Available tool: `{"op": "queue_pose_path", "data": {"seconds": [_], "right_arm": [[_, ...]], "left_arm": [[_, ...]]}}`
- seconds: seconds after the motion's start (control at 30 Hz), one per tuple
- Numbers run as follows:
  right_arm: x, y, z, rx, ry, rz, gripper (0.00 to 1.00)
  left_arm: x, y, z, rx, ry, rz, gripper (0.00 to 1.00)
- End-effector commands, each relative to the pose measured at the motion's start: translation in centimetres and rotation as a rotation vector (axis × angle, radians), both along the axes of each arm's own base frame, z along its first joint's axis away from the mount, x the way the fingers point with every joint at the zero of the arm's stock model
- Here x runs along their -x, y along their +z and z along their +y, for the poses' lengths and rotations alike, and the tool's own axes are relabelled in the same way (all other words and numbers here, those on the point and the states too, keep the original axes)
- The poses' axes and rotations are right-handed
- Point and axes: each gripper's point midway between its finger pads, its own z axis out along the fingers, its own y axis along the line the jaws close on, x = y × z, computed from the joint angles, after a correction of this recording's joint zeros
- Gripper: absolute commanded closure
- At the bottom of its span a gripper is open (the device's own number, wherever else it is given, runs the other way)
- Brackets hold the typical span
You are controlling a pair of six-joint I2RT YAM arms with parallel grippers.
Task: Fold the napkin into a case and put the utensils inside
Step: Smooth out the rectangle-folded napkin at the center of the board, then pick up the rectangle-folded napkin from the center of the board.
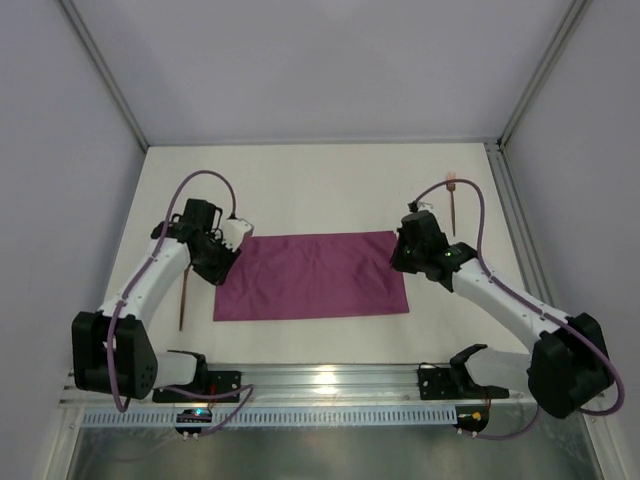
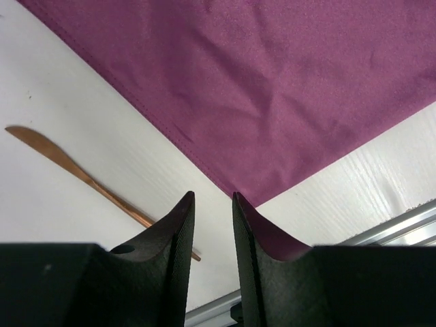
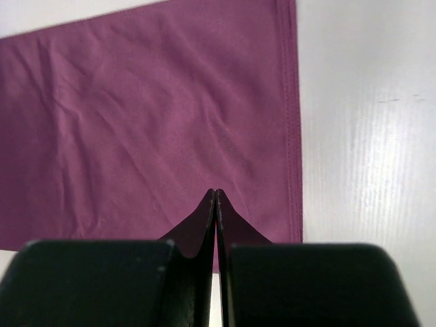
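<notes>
The napkin [image 1: 312, 277] lay flat mid-bench as a wide rectangle, long axis running left to right, between the two arms. By my reading, more folding remained.

The left gripper [image 2: 212, 196] hung over the napkin's left short edge, pointing toward the near-left corner. Its jaws stood slightly parted, the white bench [image 1: 320, 190] showed through the gap, and nothing was held. The right gripper [image 3: 215, 194] sat over the right end, just inside the right hem, jaws clenched together with no cloth visibly pinched.

Key relation: each short end had an arm over it, so bringing one long edge onto the other would likely need both arms together.

The knife-like utensil [image 1: 185, 297] lay just left of the napkin, roughly parallel to its left edge, beside the left arm. The second utensil [image 1: 455, 207] lay beyond the far-right corner, nearer the right arm.

The top view gave the whole outline and both utensils, but no jaw state. The left wrist view gave the jaw gap and the knife-like utensil. The right wrist view showed only cloth and bench.
</notes>
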Motion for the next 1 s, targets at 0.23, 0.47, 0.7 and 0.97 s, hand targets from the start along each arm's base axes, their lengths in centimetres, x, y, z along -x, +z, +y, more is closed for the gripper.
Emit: {"op": "queue_pose_path", "data": {"seconds": [0.23, 0.47, 0.7, 0.97], "right_arm": [[-1.9, -7.4, 2.0, -0.045, 0.041, 0.124, 0.96], [0.3, -10.6, -0.8, -0.02, -0.005, 0.215, 0.96], [-1.4, -6.2, -3.2, 0.072, -0.037, 0.112, 0.95], [-2.5, -5.5, -4.7, 0.102, 0.016, 0.102, 0.58]], "left_arm": [[-1.8, -6.5, 1.6, -0.104, 0.082, 0.082, 0.76], [-1.6, -8.9, 1.9, -0.106, 0.094, 0.12, 0.77], [-2.1, -7.2, 1.0, -0.035, 0.097, 0.091, 0.75], [-2.5, -5.8, 1.7, -0.029, 0.123, 0.039, 0.68]]}}
